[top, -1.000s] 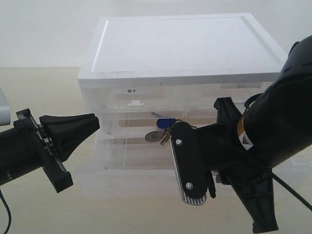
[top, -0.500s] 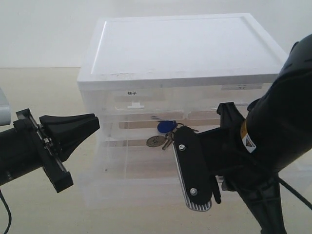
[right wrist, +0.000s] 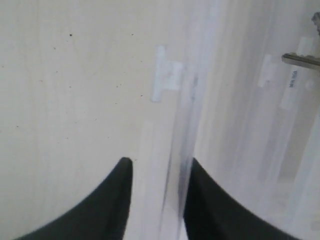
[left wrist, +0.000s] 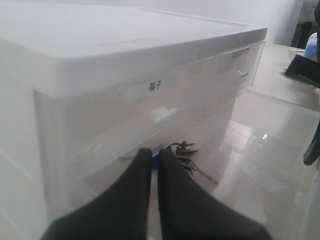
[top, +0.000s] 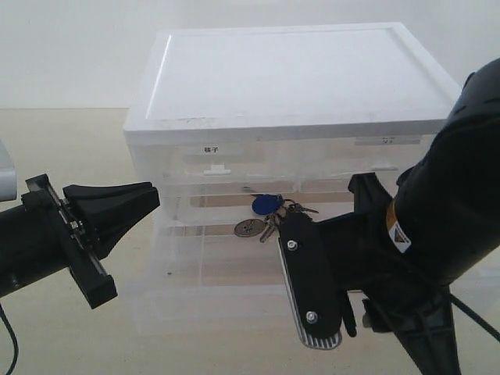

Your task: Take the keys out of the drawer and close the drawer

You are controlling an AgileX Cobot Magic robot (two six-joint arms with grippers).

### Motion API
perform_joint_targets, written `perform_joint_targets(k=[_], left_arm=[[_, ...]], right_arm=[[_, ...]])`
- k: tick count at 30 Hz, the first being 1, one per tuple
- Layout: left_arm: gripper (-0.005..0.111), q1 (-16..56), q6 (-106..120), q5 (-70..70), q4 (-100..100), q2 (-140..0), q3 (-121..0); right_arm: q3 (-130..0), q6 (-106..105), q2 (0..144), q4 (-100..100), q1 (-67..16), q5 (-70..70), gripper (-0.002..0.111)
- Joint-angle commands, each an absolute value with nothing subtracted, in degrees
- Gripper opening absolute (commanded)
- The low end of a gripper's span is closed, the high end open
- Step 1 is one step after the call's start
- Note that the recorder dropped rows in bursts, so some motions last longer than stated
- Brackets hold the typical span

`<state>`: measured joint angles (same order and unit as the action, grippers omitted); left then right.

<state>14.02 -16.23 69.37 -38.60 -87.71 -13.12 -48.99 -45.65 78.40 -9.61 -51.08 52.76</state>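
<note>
keys (top: 269,216) in pulled-out drawer (top: 207,289) (blue tag showing) | left pincer (left wrist: 155,152) closed | right pincer (right wrist: 157,162) parted astride drawer front

Plain off-white wall (top: 78,47) at back, evenly lit. Beige tabletop (top: 62,141) meets it along a straight line. A few tiny dark specks show close up in rt wrist view. Surface slightly glossy, light soft & diffuse.

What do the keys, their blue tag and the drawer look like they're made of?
The keys: silver-grey metal with a dull sheen. The blue tag: probably smooth plastic, solid colour; too small to be sure. The drawer: clear, glossy plastic by the look; the keys show through its walls.
</note>
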Motion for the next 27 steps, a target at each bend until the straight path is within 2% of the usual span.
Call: perform_joint_targets(k=[1, 14, 16, 20, 21, 27], left_arm=[[0.005, 14.5, -16.4, 70.0, -38.5, -88.0, -13.4], [0.005, 14.5, -16.4, 70.0, -38.8, -88.0, -13.4], [0.005, 14.5, -16.4, 70.0, -38.8, -88.0, -13.4], [0.005, 14.5, -16.4, 70.0, -38.9, -88.0, -13.4], [0.005, 14.5, -16.4, 70.0, -38.9, -88.0, -13.4], [0.005, 14.5, -16.4, 70.0, -38.9, -88.0, -13.4]], right_arm=[[-48.6, -44.9, 77.4, -8.9, -51.4, 53.3, 0.049], [-48.6, -42.4, 68.7, -8.9, -51.4, 47.4, 0.048], [-48.6, -41.9, 67.4, -8.7, -51.4, 45.8, 0.041], [-48.6, -41.7, 65.5, -8.3, -51.4, 41.1, 0.006], [-48.6, -41.2, 65.5, -8.7, -51.4, 40.3, 0.000], [-48.6, -28.8, 70.5, -17.1, -50.8, 35.5, 0.000]])
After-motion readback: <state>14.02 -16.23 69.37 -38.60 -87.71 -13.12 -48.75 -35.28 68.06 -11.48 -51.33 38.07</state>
